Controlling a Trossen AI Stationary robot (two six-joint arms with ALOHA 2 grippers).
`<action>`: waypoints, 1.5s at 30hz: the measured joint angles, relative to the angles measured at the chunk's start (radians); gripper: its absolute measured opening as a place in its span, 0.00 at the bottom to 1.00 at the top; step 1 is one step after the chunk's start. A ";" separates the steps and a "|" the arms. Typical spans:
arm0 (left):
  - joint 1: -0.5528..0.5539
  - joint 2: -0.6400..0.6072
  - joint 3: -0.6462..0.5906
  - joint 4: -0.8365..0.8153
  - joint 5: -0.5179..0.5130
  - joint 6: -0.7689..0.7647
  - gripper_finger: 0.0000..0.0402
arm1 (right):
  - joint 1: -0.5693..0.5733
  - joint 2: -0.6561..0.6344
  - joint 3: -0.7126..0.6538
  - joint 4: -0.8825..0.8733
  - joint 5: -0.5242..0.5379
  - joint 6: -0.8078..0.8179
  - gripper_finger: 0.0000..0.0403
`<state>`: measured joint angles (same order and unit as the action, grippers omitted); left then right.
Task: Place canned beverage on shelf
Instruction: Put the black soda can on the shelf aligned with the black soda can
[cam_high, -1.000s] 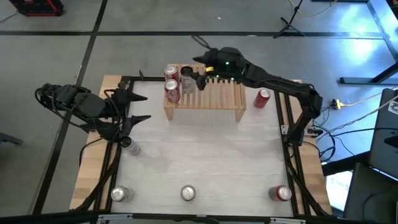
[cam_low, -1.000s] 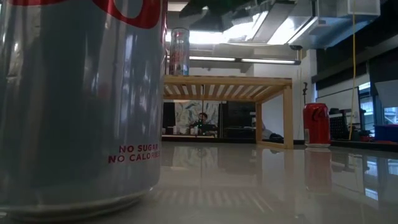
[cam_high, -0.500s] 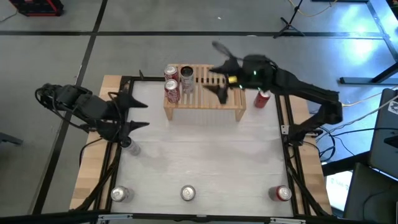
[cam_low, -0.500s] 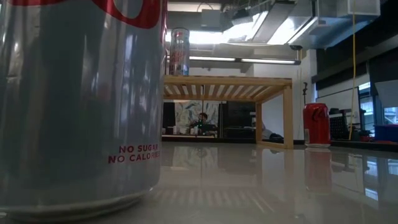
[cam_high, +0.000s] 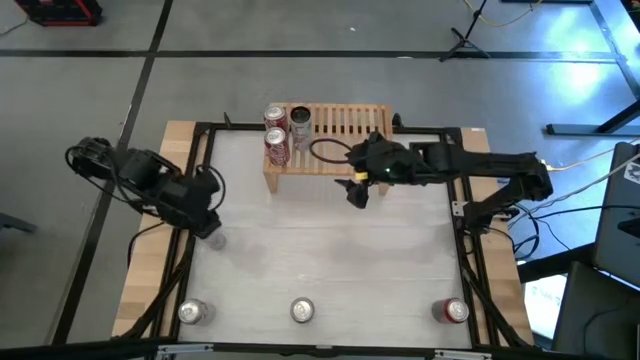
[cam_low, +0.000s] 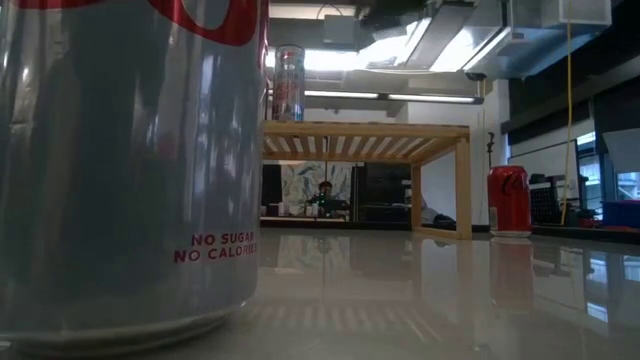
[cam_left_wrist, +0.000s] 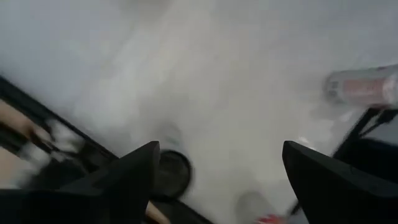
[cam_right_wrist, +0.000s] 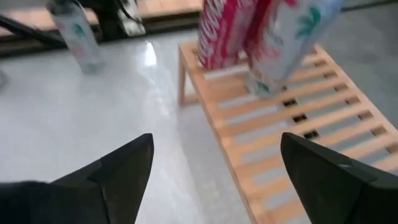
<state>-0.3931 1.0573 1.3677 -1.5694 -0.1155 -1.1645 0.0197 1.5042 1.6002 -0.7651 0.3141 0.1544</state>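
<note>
Right gripper (cam_high: 357, 190) gapes empty beside the shelf (cam_high: 345, 123); the rigid, slick silver can (cam_high: 302, 310) nearest it wants a mid-wall grasp; left gripper (cam_left_wrist: 214, 180) open.

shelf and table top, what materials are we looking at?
Shelf: looks like light unfinished or matte wood; pale grain-coloured slats with gaps and solid side legs show in the right wrist and low views. Table top: a smooth white-grey sheet, probably laminate or plastic; it is glossy enough to mirror the shelf and a red can in the low view. Its border looks like a black frame.
</note>
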 joint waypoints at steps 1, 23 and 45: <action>0.000 0.005 -0.010 0.003 0.018 -0.051 0.82 | -0.001 0.000 -0.007 -0.011 0.000 -0.003 0.84; -0.007 0.025 -0.252 -0.001 0.085 -0.398 0.82 | 0.000 0.000 -0.024 -0.076 -0.117 -0.163 0.84; -0.006 -0.075 -0.312 -0.001 0.113 -0.273 0.82 | 0.000 -0.001 -0.024 -0.066 -0.151 -0.119 0.84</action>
<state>-0.3996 0.9825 1.0561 -1.5703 -0.0022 -1.4376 0.0193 1.5036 1.5761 -0.8314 0.1633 0.0357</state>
